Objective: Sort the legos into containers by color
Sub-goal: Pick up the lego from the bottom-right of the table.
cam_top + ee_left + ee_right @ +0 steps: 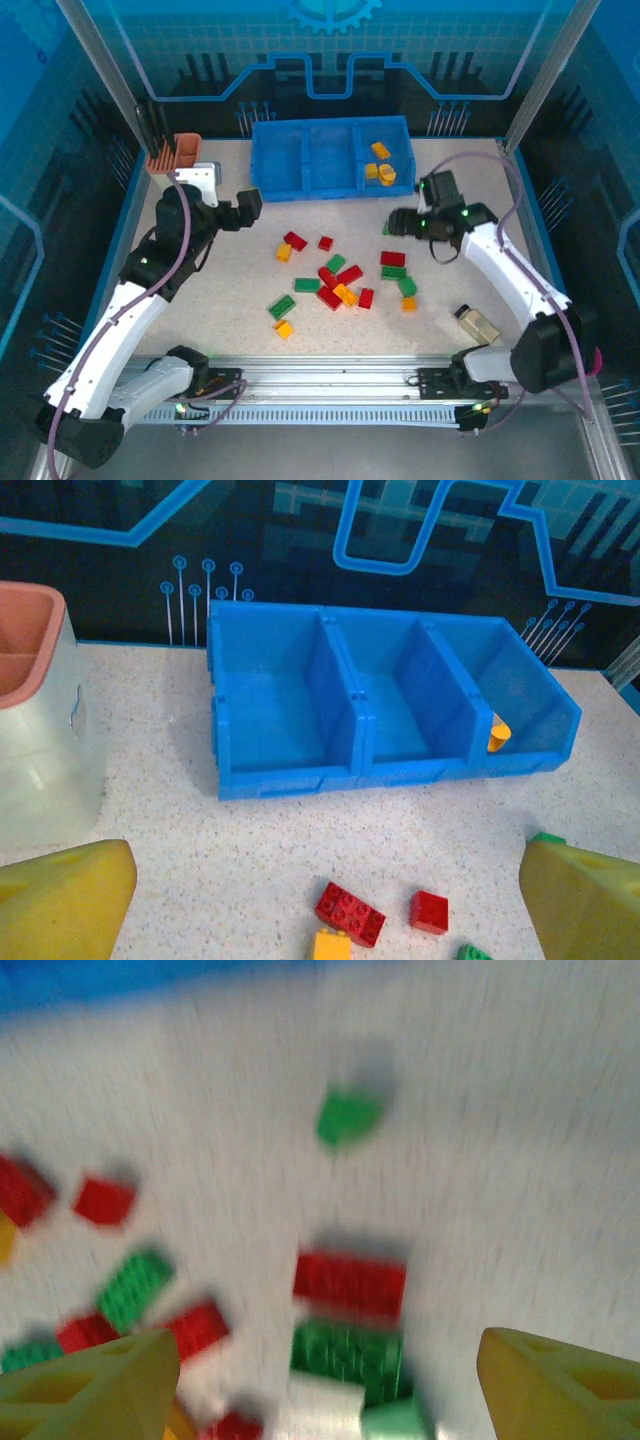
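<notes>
Speckled table [220,300]; legos [340,285] scattered mid-table, orange ones [380,165] already in right compartment of blue bin [300,185]; left gripper [325,855] wide, empty; right gripper [328,1340] spread, empty, above red brick [350,1285] just beside green brick [345,1355]; straddle one only, descend straight.

Bright, even light; one feed blurred.
On my top camera the table [240,287] is evenly lit from above, and I see only short, soft shadows beneath the arms and the legos [340,280]. My left wrist feed is crisp on the blue bin [290,775], which throws a faint shadow to its left, while the left gripper [325,905] sits out of focus in the lower corners. My right wrist feed is smeared by motion blur, so brick edges dissolve.
</notes>
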